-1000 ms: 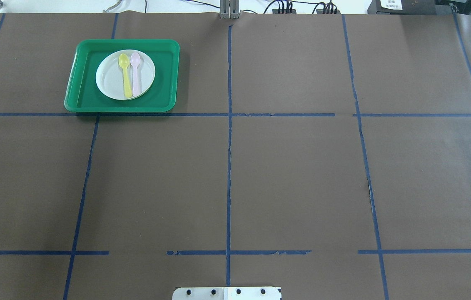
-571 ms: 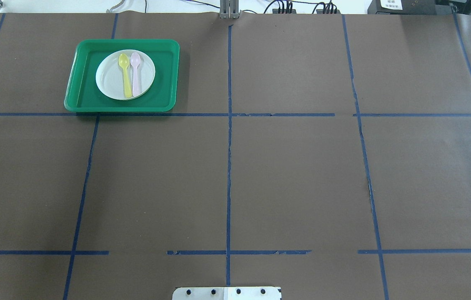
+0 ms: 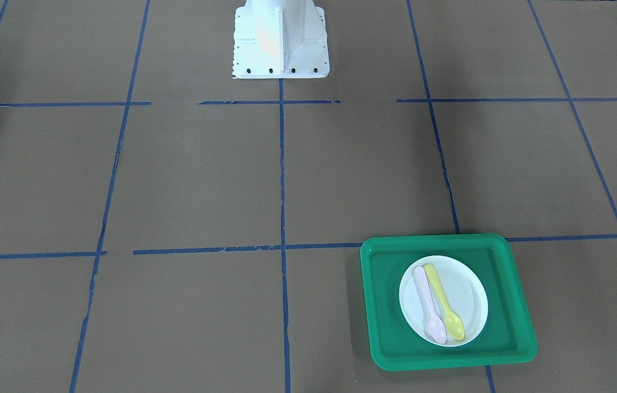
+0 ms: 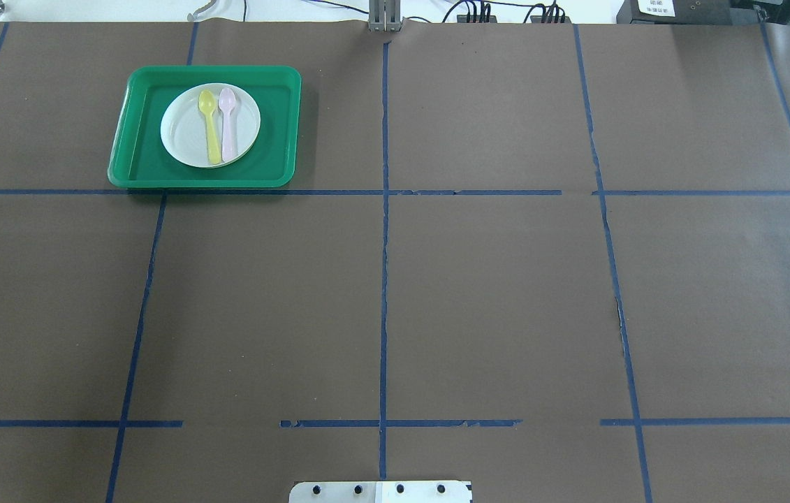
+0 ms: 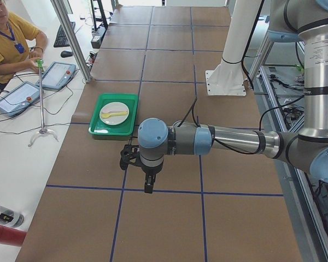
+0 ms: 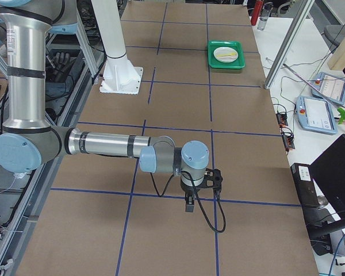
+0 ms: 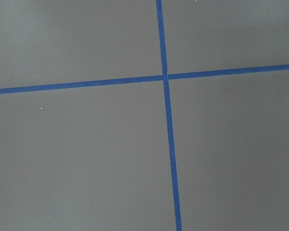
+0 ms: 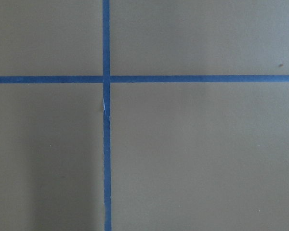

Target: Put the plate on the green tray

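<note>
The green tray (image 4: 136,175) lies at the far left of the table; it also shows in the front-facing view (image 3: 384,305). A white round plate (image 4: 181,136) rests inside the tray (image 3: 469,295). A yellow spoon (image 4: 211,136) and a pink spoon (image 4: 228,133) lie side by side on the plate. My left gripper (image 5: 147,187) shows only in the exterior left view, hanging above bare table nearer than the tray (image 5: 95,129); I cannot tell its state. My right gripper (image 6: 188,206) shows only in the exterior right view, far from the tray (image 6: 226,64); I cannot tell its state.
The brown table cover carries a grid of blue tape lines. The white robot base (image 3: 280,43) stands at the table's near edge. An operator (image 5: 11,43), two tablets (image 5: 56,73) and a metal post (image 5: 71,38) are beyond the far edge.
</note>
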You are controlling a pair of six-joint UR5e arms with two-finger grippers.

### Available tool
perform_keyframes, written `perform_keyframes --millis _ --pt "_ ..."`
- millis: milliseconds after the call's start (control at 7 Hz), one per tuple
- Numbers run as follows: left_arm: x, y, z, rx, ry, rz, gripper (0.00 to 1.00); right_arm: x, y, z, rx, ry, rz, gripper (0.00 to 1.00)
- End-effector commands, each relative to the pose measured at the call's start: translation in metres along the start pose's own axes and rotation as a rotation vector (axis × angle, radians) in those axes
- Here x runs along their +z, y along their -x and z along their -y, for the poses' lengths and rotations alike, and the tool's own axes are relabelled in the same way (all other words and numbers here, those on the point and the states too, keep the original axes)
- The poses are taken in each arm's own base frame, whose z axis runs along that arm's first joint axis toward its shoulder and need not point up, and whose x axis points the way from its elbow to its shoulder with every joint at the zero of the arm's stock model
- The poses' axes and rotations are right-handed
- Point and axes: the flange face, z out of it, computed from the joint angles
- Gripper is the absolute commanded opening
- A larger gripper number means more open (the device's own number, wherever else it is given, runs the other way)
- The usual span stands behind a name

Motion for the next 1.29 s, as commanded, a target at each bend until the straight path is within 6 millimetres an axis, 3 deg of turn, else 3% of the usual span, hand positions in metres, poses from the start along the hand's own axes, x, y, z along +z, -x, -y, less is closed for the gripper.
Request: perform_keyframes --millis 0,1143 --pt "0.0078 0.0059 -0.0090 -0.018 0.011 -0.012 1.00 0.0000 0.0000 0.0000 0.000 0.000 0.000 1.00" --pt "0.0056 0.0016 -0.0048 -0.020 0.026 -0.012 1.00 0.0000 0.0000 0.0000 0.000 0.000 0.000 1.00"
